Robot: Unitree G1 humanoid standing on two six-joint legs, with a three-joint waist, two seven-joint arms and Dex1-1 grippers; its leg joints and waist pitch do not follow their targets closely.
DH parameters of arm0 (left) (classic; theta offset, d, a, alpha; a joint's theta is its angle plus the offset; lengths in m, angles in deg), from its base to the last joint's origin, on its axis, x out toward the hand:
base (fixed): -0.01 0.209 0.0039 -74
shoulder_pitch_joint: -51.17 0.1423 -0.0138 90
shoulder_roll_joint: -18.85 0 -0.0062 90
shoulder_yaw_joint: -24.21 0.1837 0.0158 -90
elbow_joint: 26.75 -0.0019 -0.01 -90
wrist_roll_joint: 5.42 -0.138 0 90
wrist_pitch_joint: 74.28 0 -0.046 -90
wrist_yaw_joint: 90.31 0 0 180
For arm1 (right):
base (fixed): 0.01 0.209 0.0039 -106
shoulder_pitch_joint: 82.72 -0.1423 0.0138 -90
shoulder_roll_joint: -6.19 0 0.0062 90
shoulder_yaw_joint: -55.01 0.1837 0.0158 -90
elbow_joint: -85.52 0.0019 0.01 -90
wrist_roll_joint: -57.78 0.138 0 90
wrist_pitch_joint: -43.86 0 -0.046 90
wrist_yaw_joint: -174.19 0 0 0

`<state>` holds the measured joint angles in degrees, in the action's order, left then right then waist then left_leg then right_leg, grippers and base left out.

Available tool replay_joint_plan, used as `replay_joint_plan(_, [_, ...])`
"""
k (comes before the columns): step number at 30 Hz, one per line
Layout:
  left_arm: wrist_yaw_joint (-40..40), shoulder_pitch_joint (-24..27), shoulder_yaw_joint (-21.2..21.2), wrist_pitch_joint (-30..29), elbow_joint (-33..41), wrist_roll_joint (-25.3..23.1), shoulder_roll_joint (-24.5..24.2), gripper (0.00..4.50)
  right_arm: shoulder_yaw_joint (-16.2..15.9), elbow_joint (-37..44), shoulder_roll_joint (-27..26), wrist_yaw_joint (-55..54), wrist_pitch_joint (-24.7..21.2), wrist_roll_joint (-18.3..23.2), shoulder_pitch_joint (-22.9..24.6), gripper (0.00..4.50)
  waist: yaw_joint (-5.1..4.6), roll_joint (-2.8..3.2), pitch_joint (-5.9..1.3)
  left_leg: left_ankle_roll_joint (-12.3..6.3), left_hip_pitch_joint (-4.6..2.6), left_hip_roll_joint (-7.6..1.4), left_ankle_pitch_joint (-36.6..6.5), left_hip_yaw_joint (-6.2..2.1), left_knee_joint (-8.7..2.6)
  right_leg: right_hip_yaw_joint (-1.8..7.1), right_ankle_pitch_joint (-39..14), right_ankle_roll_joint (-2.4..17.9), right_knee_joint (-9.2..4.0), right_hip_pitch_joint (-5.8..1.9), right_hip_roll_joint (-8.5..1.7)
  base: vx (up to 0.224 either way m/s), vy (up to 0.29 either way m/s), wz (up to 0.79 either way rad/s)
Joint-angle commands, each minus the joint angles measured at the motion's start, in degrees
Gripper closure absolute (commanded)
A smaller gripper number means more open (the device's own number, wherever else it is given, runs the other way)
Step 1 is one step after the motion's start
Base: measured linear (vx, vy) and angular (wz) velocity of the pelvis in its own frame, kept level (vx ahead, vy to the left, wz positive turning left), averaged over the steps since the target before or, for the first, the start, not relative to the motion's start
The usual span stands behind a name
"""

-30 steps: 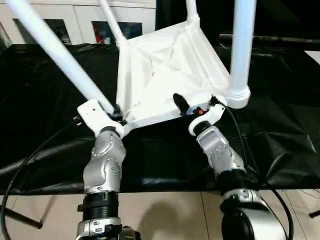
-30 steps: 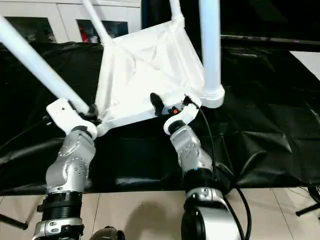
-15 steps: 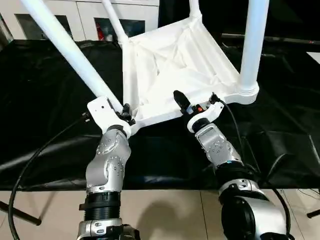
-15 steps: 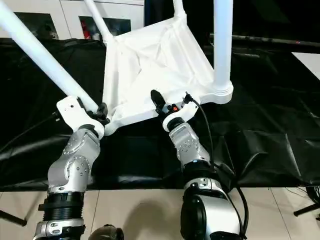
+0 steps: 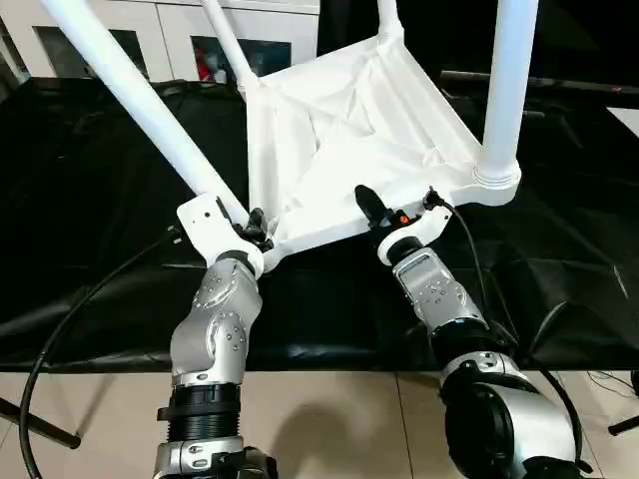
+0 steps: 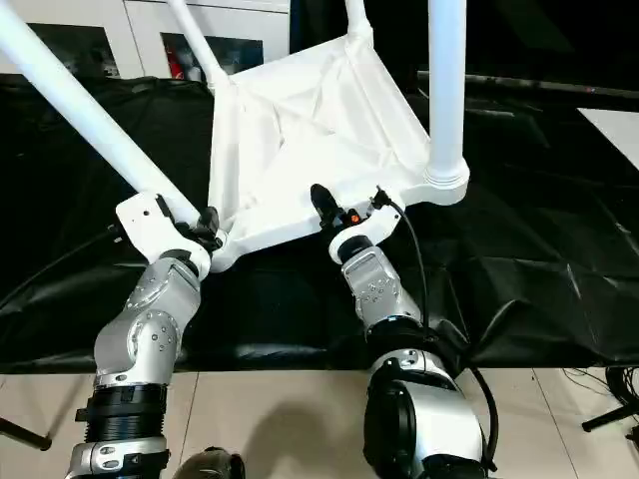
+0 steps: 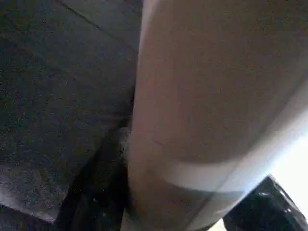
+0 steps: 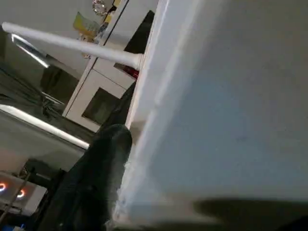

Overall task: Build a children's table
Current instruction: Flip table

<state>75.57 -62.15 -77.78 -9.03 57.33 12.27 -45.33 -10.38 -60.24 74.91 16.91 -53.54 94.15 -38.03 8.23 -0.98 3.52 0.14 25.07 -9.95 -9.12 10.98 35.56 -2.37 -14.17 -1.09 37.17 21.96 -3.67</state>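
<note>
The children's table [image 5: 339,130] lies upside down on the black-covered work table [image 5: 90,200], its white legs pointing up. My left gripper [image 5: 250,226] is shut on the near-left leg [image 5: 140,100] just above its corner socket. In the left wrist view that leg [image 7: 202,96] sits between the black fingers [image 7: 91,192]. My right gripper [image 5: 397,208] straddles the top's near rim beside the near-right leg [image 5: 504,90]. One finger [image 8: 96,178] lies against the white rim [image 8: 216,120]. Two far legs [image 5: 225,40] rise behind.
A white glass-door cabinet [image 5: 170,40] stands behind the work table. Black cables run from both wrists, one looping down at the left [image 5: 60,329]. The black cover's front edge [image 5: 329,354] hangs just above the beige floor [image 5: 329,419].
My right gripper's fingers have closed in on the table top's near rim. The left gripper keeps its hold on the leg. The camera has shifted a little.
</note>
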Motion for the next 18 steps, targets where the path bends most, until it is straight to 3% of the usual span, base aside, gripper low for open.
replay_joint_plan(1, [3.5, 4.3, 3.0, -0.3, 2.3, 4.2, 6.3, 2.26, 0.1, -0.5, 0.8, 0.0, 0.9, -0.4, -2.0, 2.18, -0.05, -0.26, -4.77, -1.53, -3.11, -4.01, -4.5, -1.55, -4.17, 1.93, 8.3, 12.2, -3.31, -1.71, -5.24, 0.0, 0.0, 0.0])
replay_joint_plan(6, [3.6, 4.2, 3.4, -0.7, 2.0, 3.4, 5.4, 2.29, 0.3, -0.9, 1.2, -0.2, 1.5, -0.8, -1.7, 2.35, -0.22, -0.38, -4.74, -0.92, -3.09, -4.04, -5.5, -1.42, -4.4, 1.85, 6.9, 11.8, -3.46, -1.65, -5.23, 0.0, 0.0, 0.0])
replay_joint_plan(7, [3.6, 4.2, 3.5, -0.8, 2.0, 3.3, 5.3, 1.73, 0.3, -1.0, 1.2, -0.2, 1.6, -0.8, -1.7, 2.37, -0.25, -0.41, -4.72, -0.87, -3.06, -4.02, -5.6, -1.4, -4.44, 1.81, 6.6, 11.6, -3.5, -1.65, -5.25, 0.0, 0.0, 0.0])
replay_joint_plan(8, [3.8, 4.3, 2.9, -0.6, 2.1, 3.8, 5.3, 1.6, 0.5, -1.0, 1.3, -0.3, 1.8, -0.9, -1.6, 2.38, -0.25, -0.09, -4.77, -0.7, -3.08, -3.99, -5.8, -1.38, -4.45, 1.77, 6.6, 11.4, -3.53, -1.61, -5.24, 0.0, 0.0, 0.0])
replay_joint_plan(10, [4.9, 4.3, 1.9, -0.9, 2.5, 5.7, 5.4, 1.44, 0.8, -1.1, 1.5, -0.5, 2.1, -1.0, -1.6, 2.41, 0.06, -0.09, -4.84, -0.1, -3.37, -4.0, -6.1, -1.21, -4.36, 1.7, 6.5, 12.0, -3.51, -1.41, -5.36, 0.0, 0.0, 0.0])
replay_joint_plan(12, [6.5, 4.4, 1.4, -1.7, 3.4, 6.9, 4.4, 1.44, 1.4, -1.3, 2.0, -1.0, 2.7, -0.8, -1.6, 2.41, 0.01, 0.0, -4.77, 0.31, -3.31, -4.01, -7.1, -1.13, -4.5, 1.65, 6.3, 12.0, -3.5, -1.39, -5.27, 0.0, 0.0, 0.0])
replay_joint_plan(13, [7.0, 4.3, 1.3, -1.6, 3.7, 7.0, 3.8, 1.17, 1.7, -1.4, 2.3, -1.1, 3.1, -0.7, -1.7, 2.43, -0.01, 0.06, -4.76, 0.34, -3.22, -4.01, -7.2, -1.18, -4.57, 1.62, 6.3, 11.9, -3.49, -1.44, -5.27, 0.0, 0.0, 0.0])
replay_joint_plan(16, [8.6, 4.3, 1.2, -2.0, 4.3, 7.4, 2.2, 1.13, 2.3, -1.9, 3.2, -1.7, 3.9, -0.9, -2.0, 2.44, 0.07, 0.01, -4.79, 0.31, -3.22, -3.97, -7.0, -1.11, -4.5, 1.64, 6.6, 11.5, -3.53, -1.44, -5.37, 0.0, 0.0, 0.0])
replay_joint_plan(18, [11.2, 4.9, 1.6, -3.0, 5.2, 7.8, 0.1, 0.85, 2.5, -1.9, 4.4, -1.9, 4.3, -1.1, -2.2, 2.45, 0.11, 0.0, -4.82, 0.28, -3.11, -3.97, -6.6, -1.16, -4.5, 1.62, 6.8, 11.4, -3.42, -1.55, -5.42, 0.0, 0.0, 0.0])
